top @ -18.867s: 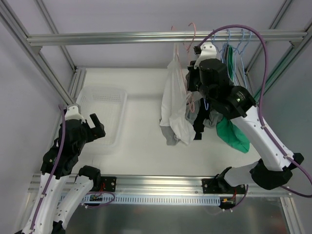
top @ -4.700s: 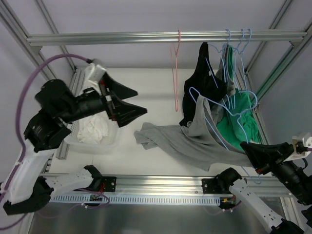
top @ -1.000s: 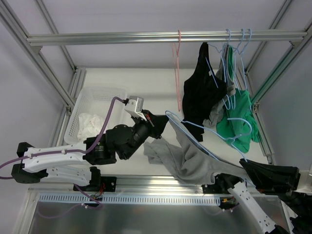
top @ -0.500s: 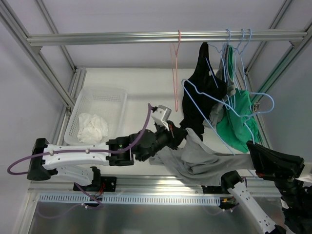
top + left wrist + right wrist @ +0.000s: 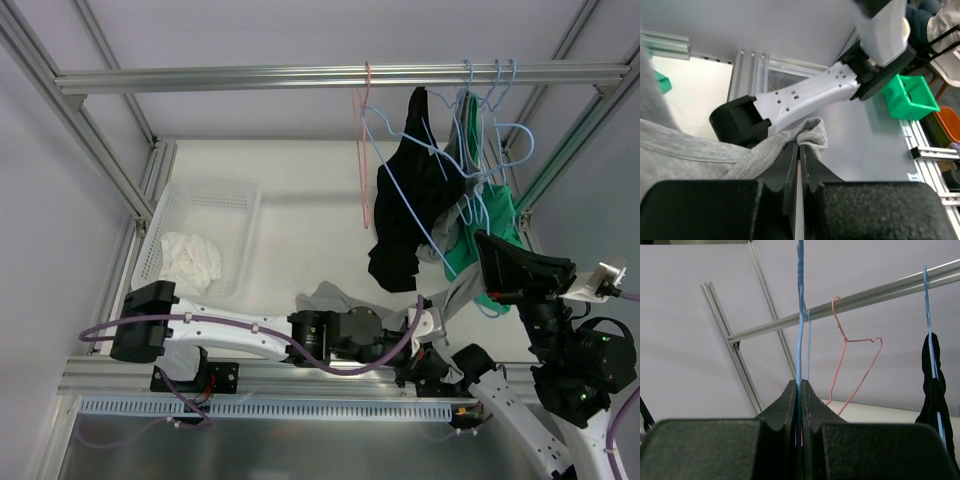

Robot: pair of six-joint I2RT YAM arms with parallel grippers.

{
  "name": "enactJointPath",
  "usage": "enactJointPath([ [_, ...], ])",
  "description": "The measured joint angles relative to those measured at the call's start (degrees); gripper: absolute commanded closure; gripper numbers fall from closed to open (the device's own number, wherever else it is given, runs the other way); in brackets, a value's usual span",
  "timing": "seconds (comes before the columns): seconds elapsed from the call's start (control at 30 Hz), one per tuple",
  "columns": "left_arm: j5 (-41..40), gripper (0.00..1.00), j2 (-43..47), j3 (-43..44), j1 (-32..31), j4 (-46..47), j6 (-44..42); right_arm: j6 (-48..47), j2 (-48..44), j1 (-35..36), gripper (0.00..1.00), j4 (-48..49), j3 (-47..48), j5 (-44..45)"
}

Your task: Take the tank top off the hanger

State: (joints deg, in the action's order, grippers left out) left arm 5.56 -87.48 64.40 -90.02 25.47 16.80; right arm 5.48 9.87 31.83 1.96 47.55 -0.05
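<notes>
The grey tank top (image 5: 325,298) lies bunched on the table near the front edge, and a strip of it rises to the right toward the blue hanger (image 5: 400,180). My left gripper (image 5: 418,338) reaches low along the front edge and is shut on a hem of the tank top (image 5: 812,131); in the left wrist view the left gripper (image 5: 799,145) pinches that fold tightly. My right gripper (image 5: 486,262) is shut on the hanger's wire (image 5: 800,315), which runs straight up from the closed right gripper (image 5: 800,384) in its own view. The hanger slants up toward the rail.
A white basket (image 5: 170,200) holding a white garment (image 5: 192,262) sits at the left. An empty pink hanger (image 5: 365,150) hangs on the top rail (image 5: 250,78). A black garment (image 5: 410,200) and a green one (image 5: 510,210) hang on blue hangers at the right.
My left arm has swung right and down along the front edge, dragging the grey tank top with it. My right gripper has lifted the blue hanger up toward the rail.
</notes>
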Motion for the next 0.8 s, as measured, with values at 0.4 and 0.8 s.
enactJointPath([
  [0.4,-29.6,1.00,-15.5,-0.8,-0.7,-3.8,8.9,0.2,7.4,0.0,1.00,0.6,12.0,-1.4],
  [0.8,-48.3,1.00,-13.6,-6.5,1.7,-25.2,43.6,-8.6,13.7,0.0,0.98,-5.7,11.9,-5.6],
])
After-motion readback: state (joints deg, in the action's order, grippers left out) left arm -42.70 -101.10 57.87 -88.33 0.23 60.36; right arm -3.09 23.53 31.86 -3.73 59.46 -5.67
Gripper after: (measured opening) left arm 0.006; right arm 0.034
